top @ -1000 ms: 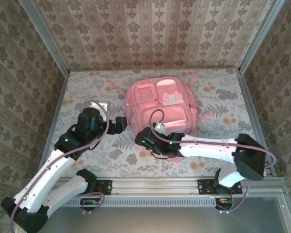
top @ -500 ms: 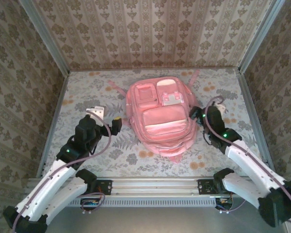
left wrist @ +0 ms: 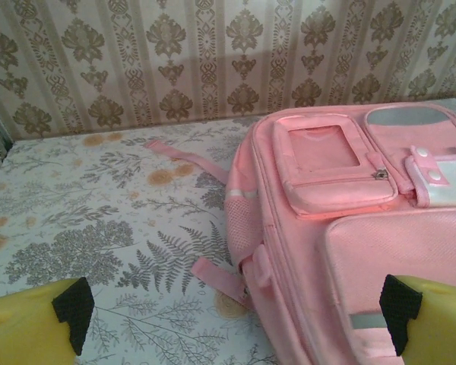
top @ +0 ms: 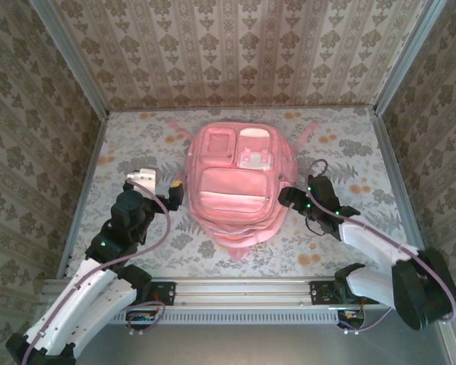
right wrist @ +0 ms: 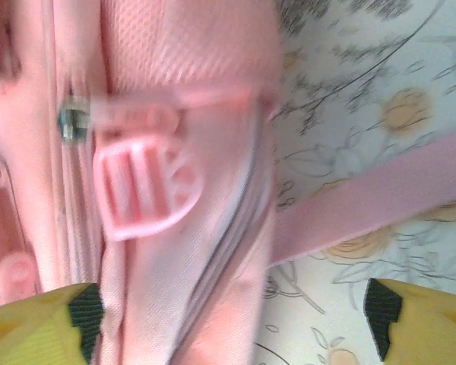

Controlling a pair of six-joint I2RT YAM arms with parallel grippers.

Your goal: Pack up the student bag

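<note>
Student bag [top: 235, 199] flat on floral table [top: 129, 144], pockets [top: 219, 148] upward

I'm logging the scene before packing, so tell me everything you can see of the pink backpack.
The student bag is soft pink fabric, lying flat and front up on the floral table. Its zipped front pockets look closed. It has paler panels, a pink pull tab, and straps splayed at its far corners. The right gripper sits at its right side, jaws open.

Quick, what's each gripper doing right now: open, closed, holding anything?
Left gripper: open, holding nothing.
Right gripper: open, straddling the side edge of the pink backpack, not clamped on it.
</note>
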